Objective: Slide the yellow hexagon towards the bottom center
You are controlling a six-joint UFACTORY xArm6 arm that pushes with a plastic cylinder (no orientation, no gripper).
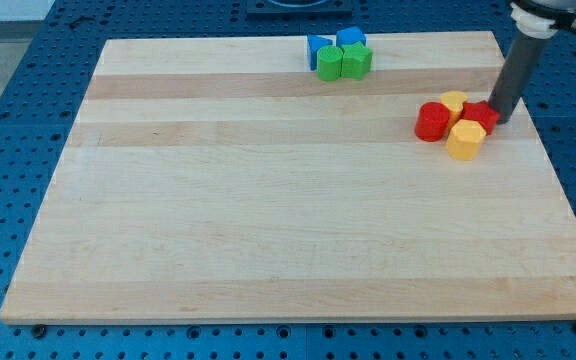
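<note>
The yellow hexagon (465, 139) lies on the wooden board at the view's right, at the lower edge of a tight cluster. Above it are a red block (481, 115), a second yellow block (453, 102) and a red cylinder (432, 121). The dark rod comes down from the view's top right. My tip (499, 121) rests on the board just right of the red block, up and to the right of the yellow hexagon. It seems to touch the red block, not the hexagon.
Near the board's top edge (218, 45), at centre, two blue blocks (334, 43) and two green blocks (343, 62) sit packed together. A blue perforated table (8, 120) surrounds the board.
</note>
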